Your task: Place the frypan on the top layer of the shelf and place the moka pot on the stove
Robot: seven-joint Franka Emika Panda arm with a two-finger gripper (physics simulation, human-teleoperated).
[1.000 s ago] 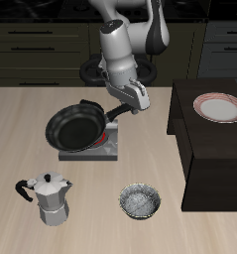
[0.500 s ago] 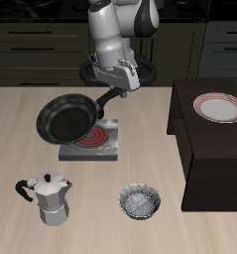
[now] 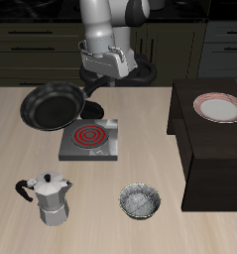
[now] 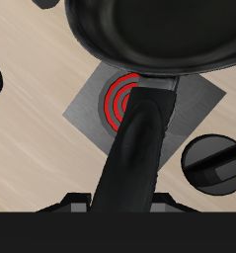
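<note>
The black frypan [image 3: 53, 106] hangs tilted in the air, beside and above the stove [image 3: 90, 144], on the side away from the shelf. My gripper [image 3: 97, 85] is shut on the end of its long handle [image 4: 139, 138]. In the wrist view the frypan [image 4: 154, 35] fills only the top of the frame, its handle reaching over the stove [image 4: 90, 111], whose red coil [image 4: 119, 94] shows in part. The silver moka pot [image 3: 51, 196] stands upright near the table's front edge, in front of the stove. The dark shelf [image 3: 204, 159] stands at the table's side, apart from the gripper.
A white plate with a pink rim [image 3: 220, 106] lies on the shelf's flat top. A small silvery patterned bowl [image 3: 141, 202] sits near the front edge between the moka pot and the shelf. Dark cabinets stand behind the table.
The gripper has lifted the frypan off the stove and swung it up, back and away from the shelf. The red coil is now uncovered. Moka pot, bowl and plate have not moved.
</note>
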